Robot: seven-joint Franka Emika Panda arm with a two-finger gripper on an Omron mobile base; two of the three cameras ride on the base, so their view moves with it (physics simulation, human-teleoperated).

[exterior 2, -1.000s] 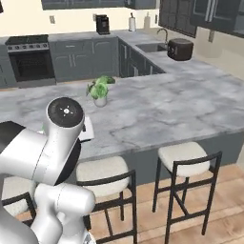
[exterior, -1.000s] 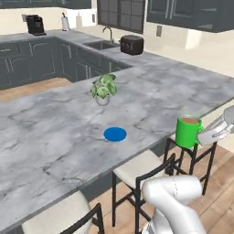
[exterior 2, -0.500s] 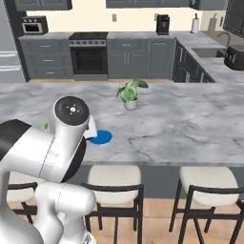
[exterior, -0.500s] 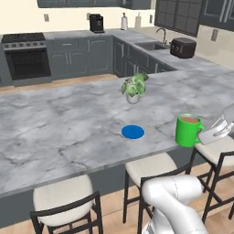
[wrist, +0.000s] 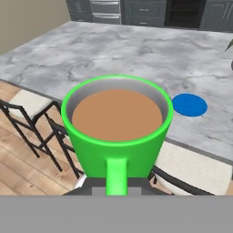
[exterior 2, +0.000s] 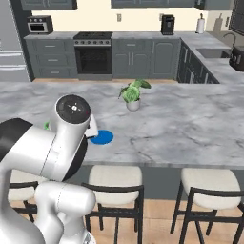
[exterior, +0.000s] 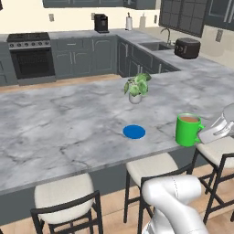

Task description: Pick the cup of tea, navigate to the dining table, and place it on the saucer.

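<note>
Gripper (exterior: 204,135) at right edge, pinching the cup of tea (exterior: 188,130) by its handle, tea surface seen from hand view, saucer (exterior: 134,132) mid-frame on dining table (exterior: 55,128).

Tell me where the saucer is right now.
The saucer lies flat on the dining table, near its stool-side edge, in front of the potted plant. In the left base view the held cup of tea is to its right, apart from it.

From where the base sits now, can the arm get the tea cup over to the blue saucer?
Probably yes. The gripper holds the cup beside the counter edge, and bare marble lies between it and the saucer; the plant stands farther back.
</note>
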